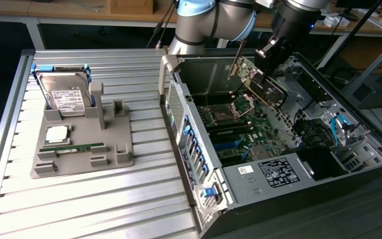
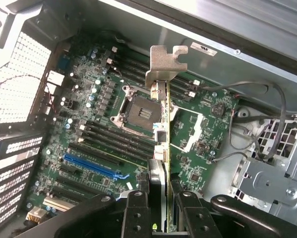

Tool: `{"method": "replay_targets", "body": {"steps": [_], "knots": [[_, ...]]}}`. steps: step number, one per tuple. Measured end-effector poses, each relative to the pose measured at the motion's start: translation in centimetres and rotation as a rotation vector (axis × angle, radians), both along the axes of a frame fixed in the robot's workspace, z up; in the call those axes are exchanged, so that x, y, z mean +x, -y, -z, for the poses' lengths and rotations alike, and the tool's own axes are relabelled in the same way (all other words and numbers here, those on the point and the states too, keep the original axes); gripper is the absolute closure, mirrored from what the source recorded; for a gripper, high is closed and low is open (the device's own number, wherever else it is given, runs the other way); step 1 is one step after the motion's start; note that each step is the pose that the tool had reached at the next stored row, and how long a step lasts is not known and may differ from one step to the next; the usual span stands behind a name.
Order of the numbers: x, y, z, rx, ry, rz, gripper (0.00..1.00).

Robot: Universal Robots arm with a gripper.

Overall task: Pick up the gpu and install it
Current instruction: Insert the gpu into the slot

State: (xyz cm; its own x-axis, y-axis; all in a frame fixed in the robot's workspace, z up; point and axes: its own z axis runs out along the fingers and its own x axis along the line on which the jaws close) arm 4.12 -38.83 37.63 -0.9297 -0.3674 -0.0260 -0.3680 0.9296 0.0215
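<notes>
Facing edge-on, the thin gpu carries a silver bracket.

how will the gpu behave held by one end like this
Probably stiff: the gpu juts straight from the end effector without sagging. Likely fragile, its board bare. Clamped at one end, it may pivot if bumped.

Dark gpu aloft inside open case

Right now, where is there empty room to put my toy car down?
The bare slats between the gray holder and the table's near edge, up to the computer case, are free. Inside the case it is crowded: the gripper holds the gpu over the motherboard.
</notes>
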Motion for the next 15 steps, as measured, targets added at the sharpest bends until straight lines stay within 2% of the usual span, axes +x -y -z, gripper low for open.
{"method": "replay_targets", "body": {"steps": [15], "knots": [[0.0, 0.0, 0.0, 0.0, 0.0, -0.058, 0.73]]}}
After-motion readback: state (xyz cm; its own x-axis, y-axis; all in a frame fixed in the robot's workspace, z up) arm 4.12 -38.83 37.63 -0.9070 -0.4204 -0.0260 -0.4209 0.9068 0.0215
